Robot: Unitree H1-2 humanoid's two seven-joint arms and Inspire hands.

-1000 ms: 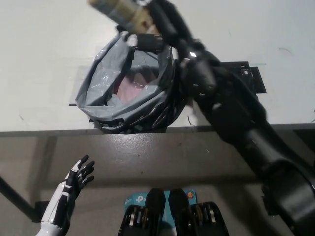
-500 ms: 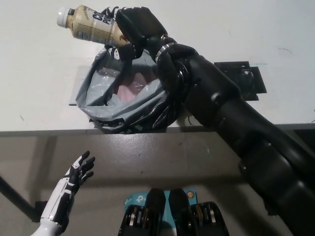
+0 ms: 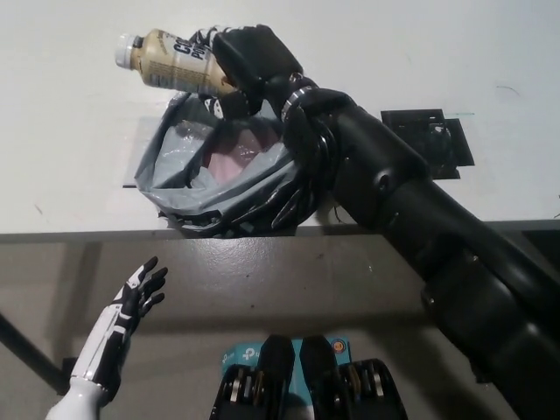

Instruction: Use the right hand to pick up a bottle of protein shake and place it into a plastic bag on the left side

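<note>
**Bottle Hangs Over Open Bag**

As it rests nearest the camera, below the table's front edge at lower left, the white left hand (image 3: 131, 302) holds nothing, its fingers spread apart. Beyond it, on the white table (image 3: 70, 131), sits the grey plastic bag (image 3: 188, 188), its rim rolled open and something pinkish showing inside. From the lower right the black arm (image 3: 411, 219) reaches across the bag's right side, and beside it on the table lies a small black mat (image 3: 433, 140). Farthest out, the right hand (image 3: 245, 66) is clamped around the base end of the bottle (image 3: 171, 61), which lies nearly level in the air above the bag's far rim, white cap pointing to the picture's left.

The bottle looks like a stiff plastic one with a smooth printed sleeve, probably full and so fairly heavy for its bulk, and likely to slip if gripped loosely. A wrap around the wide body, as here, seems the sound hold; the narrow neck and cap would give less purchase. The bag is thin and soft and may fold or shift if the bottle lands on its rim rather than in the mouth.

Compared with half a second ago, the bottle has dropped slightly and drifted a little toward the bag's opening, the cap tipped a touch lower. The bag has not moved, and the left hand has barely changed place.
</note>
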